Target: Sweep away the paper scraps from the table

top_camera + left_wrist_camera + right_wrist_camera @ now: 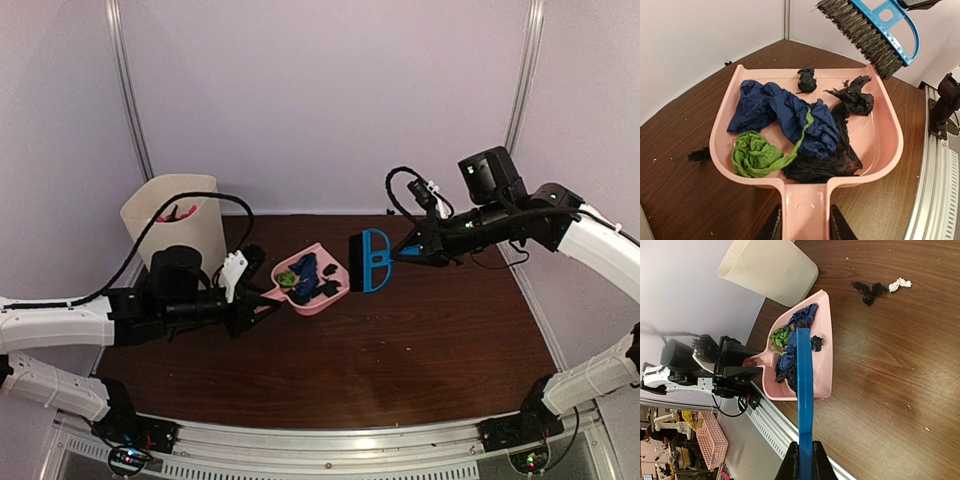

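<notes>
Item 1. Left pincer (805, 226): clamped on the handle of a pink dustpan (897, 145), 1 finger on each side of the handle. The pan spread out directly ahead of the fingertips, mouth pointing away from them. Whether its front lip touched the bench (420, 370) could not be told.

Item 2. Right pincer (804, 460): clenched on the handle of a blue brush (804, 390), which ran straight out ahead of its fingertips. The dark bristles faced the dustpan, and the brush head hung just beside the pan's far rim.

Item 3. Paper scraps (785, 112): most lay inside the dustpan, straight ahead of the left pincer.
- 1 large dark blue piece sat mid-pan.
- 1 green piece (752, 152) lay nearer the fingers, touching the blue.
- A black mass (820, 165) sat closest to the handle.
- 2 smaller black bits (806, 80) lay toward the far rim.

Item 4. Scraps outside the pan:
- 1 black bit (699, 155) lay on the bench just beside the pan's outer wall.
- 1 black piece (869, 291) and 1 white piece (900, 285) lay close together on the bench. They were ahead of the right pincer, across the brush from the dustpan and well apart from it.

Item 5. Cream bin (175, 215): stood on the bench behind the left pincer's arm.

Item 6. Silver rail (330, 440): ran along the bench's near edge, behind both pincers.
</notes>
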`<action>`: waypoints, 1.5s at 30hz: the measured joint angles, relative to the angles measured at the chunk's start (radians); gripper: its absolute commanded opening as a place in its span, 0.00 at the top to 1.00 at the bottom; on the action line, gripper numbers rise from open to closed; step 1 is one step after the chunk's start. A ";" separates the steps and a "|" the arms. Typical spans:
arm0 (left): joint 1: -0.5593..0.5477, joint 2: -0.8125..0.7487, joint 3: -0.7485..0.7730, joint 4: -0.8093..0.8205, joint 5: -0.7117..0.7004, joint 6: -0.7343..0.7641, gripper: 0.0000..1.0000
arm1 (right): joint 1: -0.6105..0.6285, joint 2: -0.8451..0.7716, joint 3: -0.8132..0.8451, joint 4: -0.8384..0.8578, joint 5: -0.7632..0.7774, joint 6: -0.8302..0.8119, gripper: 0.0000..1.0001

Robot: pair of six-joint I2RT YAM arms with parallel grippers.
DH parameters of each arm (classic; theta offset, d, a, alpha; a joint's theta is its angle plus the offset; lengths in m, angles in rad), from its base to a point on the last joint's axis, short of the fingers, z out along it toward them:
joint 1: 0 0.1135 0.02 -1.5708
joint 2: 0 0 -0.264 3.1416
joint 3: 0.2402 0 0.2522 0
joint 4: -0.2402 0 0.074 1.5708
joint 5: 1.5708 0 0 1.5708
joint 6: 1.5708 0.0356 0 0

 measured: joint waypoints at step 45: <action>0.002 -0.092 0.555 -0.540 -0.363 -0.185 1.00 | -0.096 -0.160 -0.197 0.156 0.327 0.157 1.00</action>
